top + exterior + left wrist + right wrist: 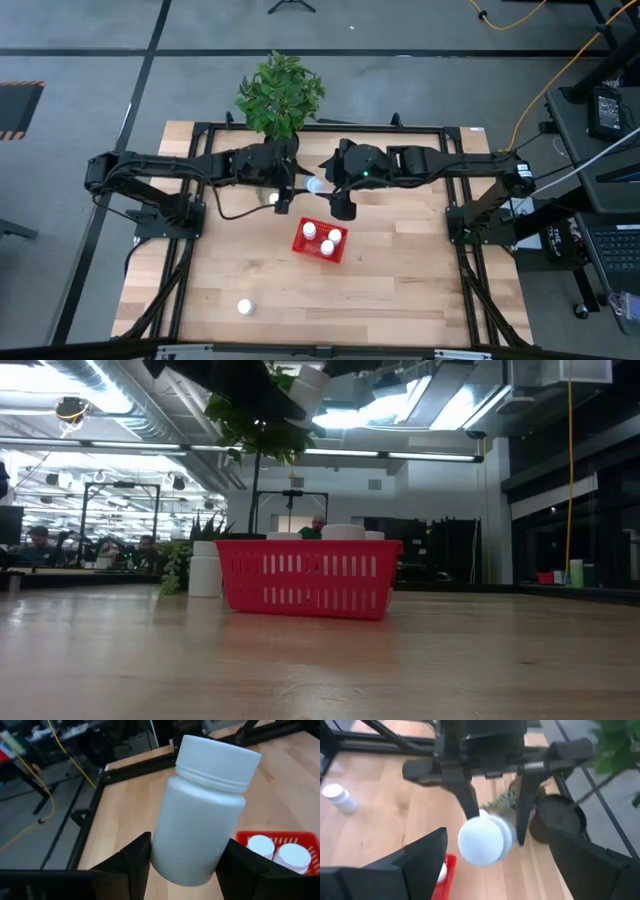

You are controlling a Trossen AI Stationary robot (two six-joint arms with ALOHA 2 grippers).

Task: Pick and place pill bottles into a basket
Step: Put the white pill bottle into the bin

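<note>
Above the far middle of the wooden surface [400, 290], I see a pill bottle [314, 184] held off the wood by my left end effector [297, 188], its fingers [130, 865] pinching the white body from both sides with the cap tilted up and away. From the right wrist camera the same bottle [484, 839] shows end-on between the left arm's two dark fingers. My right end effector [343, 208] sits just right of it with its fingers [420, 857] spread wide and nothing between them.

The red basket [320, 240] stands on the surface just nearer than the two end effectors, slightly turned. I count three white caps inside it [327, 246]; in the low view their tops [342, 532] just clear the lattice rim. Another bottle [205, 568] stands upright on the wood just left of the basket in the low view, and in the high view it is partly hidden under the left arm. One more bottle [244, 307] stands alone, well apart, toward the near left of the surface.

A potted plant [280, 95] sits at the far edge, behind the left arm. Black frame rails [190, 260] border the surface.
</note>
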